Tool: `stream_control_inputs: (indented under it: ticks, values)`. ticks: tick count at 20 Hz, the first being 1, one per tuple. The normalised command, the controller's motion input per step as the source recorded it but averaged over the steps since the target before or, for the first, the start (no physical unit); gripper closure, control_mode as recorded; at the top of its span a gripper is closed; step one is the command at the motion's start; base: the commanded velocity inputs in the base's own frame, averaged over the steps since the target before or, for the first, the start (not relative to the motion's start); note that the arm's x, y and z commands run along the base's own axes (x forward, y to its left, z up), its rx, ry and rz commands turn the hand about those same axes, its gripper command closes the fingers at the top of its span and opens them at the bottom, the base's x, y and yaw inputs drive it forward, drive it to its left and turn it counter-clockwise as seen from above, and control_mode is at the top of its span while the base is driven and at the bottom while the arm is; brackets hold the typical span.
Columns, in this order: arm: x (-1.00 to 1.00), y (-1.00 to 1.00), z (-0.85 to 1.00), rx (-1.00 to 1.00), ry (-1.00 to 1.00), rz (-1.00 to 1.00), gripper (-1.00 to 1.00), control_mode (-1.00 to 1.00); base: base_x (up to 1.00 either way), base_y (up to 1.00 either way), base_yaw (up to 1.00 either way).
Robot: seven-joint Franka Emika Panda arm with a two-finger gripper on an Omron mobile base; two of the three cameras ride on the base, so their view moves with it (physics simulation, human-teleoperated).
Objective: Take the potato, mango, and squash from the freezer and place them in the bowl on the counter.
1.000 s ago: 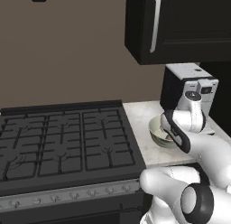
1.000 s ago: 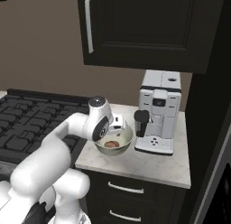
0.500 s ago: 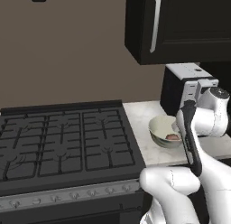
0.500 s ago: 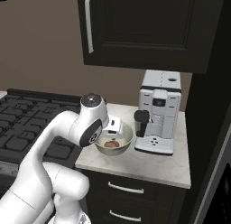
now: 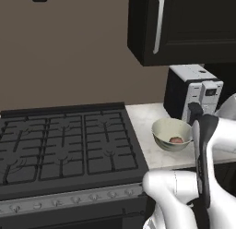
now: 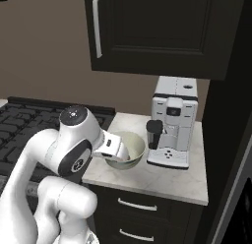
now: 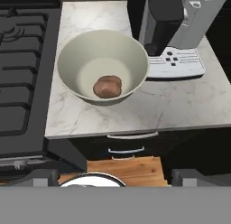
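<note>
White arm point(image 6: 74, 149) nearest the cameras, bulky and bent, rising in front of the bowl point(image 7: 103, 65). In the right base view its forearm crosses the bowl's near-left rim; in the left base view a dark-edged link stands just right of the bowl. The gripper itself can be made out in the right base view, and the hand view shows two grey fingertips at the bottom corners, so the fingers are spread wide.

On to the bowl, our landmark. Pale cream, deep, plain rim, it sits on the light marble counter point(image 7: 135, 112), close to the front edge. Inside it, down on the bottom, lies one brown lumpy potato point(image 7: 107, 86), a little toward the near side as the hand view has it. In the left base view the same brownish lump point(image 5: 176, 140) peeks over the rim.

Below the bowl, under the counter edge, black drawers point(image 6: 142, 208) with silver bar handles. Lower again in the hand view, a strip of wooden floor point(image 7: 122, 166).

Left of the bowl, just past the counter's edge, the black gas stove point(image 5: 64, 145) with its dark grates.

Right of the bowl and slightly behind, almost touching it, the coffee machine point(image 6: 173, 122), white and grey with a dark spout unit facing the bowl.

Above and behind the bowl, black wall cabinets point(image 6: 157, 31) with a silver handle, and a brown wall point(image 5: 64, 48) beyond the stove.
</note>
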Motion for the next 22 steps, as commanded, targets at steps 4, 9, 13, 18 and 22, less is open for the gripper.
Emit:
stream_control_inputs:
  ticks: [4, 9, 13, 18, 22]
  values:
    - [-0.53, 0.00, 0.46, 0.07, 0.01, -0.08, -1.00, -1.00, 0.00, 0.00, 0.00]
    - [-0.43, 0.08, 0.49, 0.02, -0.03, 0.00, -1.00, -1.00, 0.00, 0.00, 0.00]
    - [-0.35, 0.21, 0.66, 0.00, -0.14, 0.00, -1.00, -1.00, 0.00, 0.00, 0.00]
    - [-0.31, 0.14, 0.47, 0.00, -0.03, 0.00, -1.00, -1.00, 0.00, 0.00, 0.00]
    - [-0.27, 0.09, 0.26, 0.00, -0.02, 0.00, -1.00, -1.00, 0.00, 0.00, 0.00]
